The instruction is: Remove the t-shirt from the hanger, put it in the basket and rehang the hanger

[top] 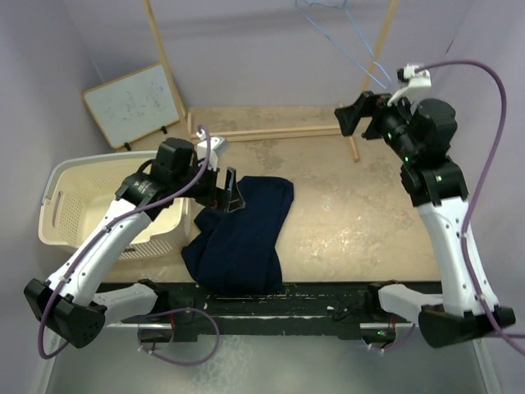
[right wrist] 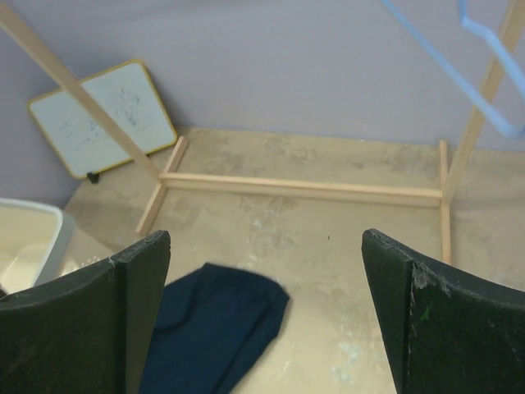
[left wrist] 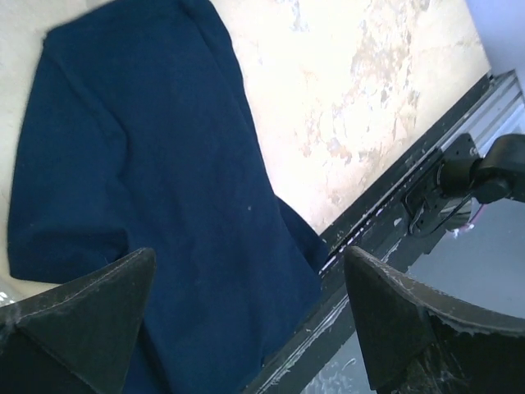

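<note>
The t-shirt (top: 242,238) lay off the hanger (top: 361,64), spread in a loose, partly folded heap on the desk (top: 353,213), just beside the cream basket (top: 61,197), with its near hem reaching the dark rail along the desk's front edge. The left end effector (top: 227,197) hovered over the shirt's upper left part. In the left wrist view it (left wrist: 246,320) stood wide open with nothing between its fingers – only the navy cloth (left wrist: 148,164) lay below them. The right end effector (top: 353,119) was raised at the back right of the desk, well apart from the shirt. Its own camera showed it (right wrist: 262,320) likewise spread wide and holding nothing, with the far end of the shirt (right wrist: 217,328) low between the fingers. The light-blue hanger (right wrist: 443,59) was up by the right pole of the wooden rack (top: 271,131), bare of cloth; its top ran out of frame, so what it hung from could not be told. A small whiteboard (top: 135,103) leaned against the back wall to the left of the rack's floor bars (right wrist: 303,187).
</note>
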Tool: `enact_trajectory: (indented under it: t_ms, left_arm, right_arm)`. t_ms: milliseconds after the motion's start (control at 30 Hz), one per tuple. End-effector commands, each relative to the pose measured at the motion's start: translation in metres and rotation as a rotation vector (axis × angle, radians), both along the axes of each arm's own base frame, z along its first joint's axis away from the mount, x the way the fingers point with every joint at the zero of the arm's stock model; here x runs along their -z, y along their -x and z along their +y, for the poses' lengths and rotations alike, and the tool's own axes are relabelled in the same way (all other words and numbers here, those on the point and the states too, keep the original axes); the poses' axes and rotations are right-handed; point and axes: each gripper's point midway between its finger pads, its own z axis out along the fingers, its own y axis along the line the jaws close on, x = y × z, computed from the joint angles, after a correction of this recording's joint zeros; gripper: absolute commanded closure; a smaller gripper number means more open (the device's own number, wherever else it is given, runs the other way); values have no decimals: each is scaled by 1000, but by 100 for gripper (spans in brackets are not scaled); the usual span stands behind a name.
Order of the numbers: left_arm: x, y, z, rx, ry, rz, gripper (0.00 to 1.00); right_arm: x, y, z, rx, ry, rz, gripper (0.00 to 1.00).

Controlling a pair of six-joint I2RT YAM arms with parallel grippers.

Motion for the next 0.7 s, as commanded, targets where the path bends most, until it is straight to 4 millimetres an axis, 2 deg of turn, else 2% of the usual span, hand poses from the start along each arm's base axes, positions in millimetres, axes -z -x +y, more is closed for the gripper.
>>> enact_trajectory:
  t_ms: [0,133,300,467,667]
  left_arm:
    - [26,12,-12,-32,-94,67,1]
    - [73,33,-28,-55,-189,163,1]
    - [128,52,-30,-111,-352,231,1]
    - [169,69,-37,-93,-477,261,1]
    - [212,75,-17,-162,-654,298,1]
  right_arm:
    - [-1,51,-6,-11,-27,-32,0]
    - [23,87,-11,-12,-40,4,0]
    - [50,119,-11,-43,-63,22,0]
    - [70,133,-6,-84,-76,48,0]
    - [78,143,1,-130,-81,60,0]
